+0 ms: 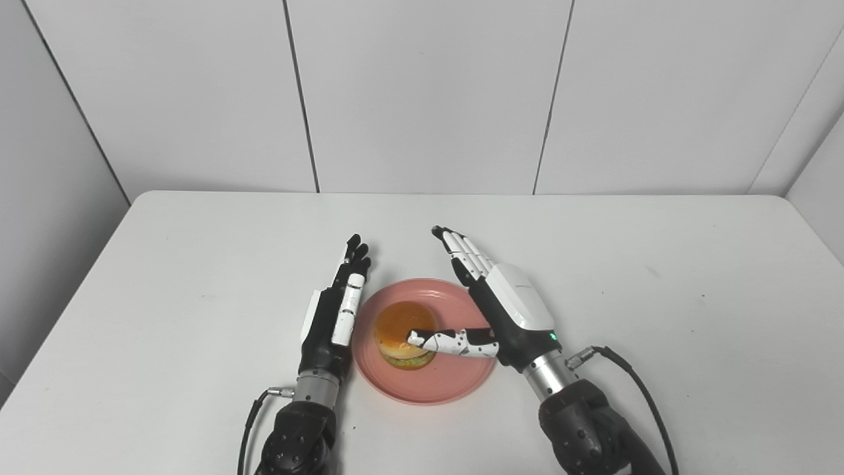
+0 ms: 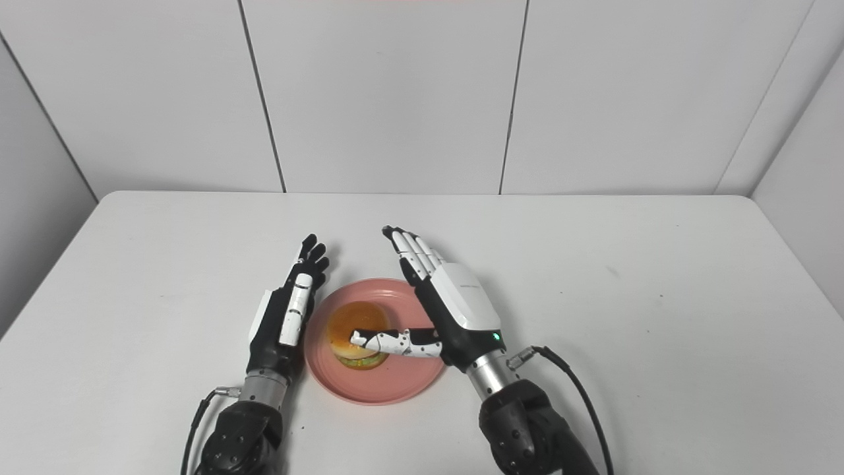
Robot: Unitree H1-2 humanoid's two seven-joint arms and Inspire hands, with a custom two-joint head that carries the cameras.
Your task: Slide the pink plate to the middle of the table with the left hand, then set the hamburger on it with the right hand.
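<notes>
Both hands flat, fingers straight, flanking pink plate point(image 1: 425, 386).

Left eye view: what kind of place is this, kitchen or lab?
Likely a lab test cell, not a kitchen: a bare white table boxed in by plain white wall panels, with only a pink plate and a hamburger as props.

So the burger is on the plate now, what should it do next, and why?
Probably draw the right hand back toward the right, away from the plate. The burger already sits on it, and that hand is open, its thumb lying across the burger's front, so nothing is left to grip. The left hand rests open beside the plate's left rim.
</notes>
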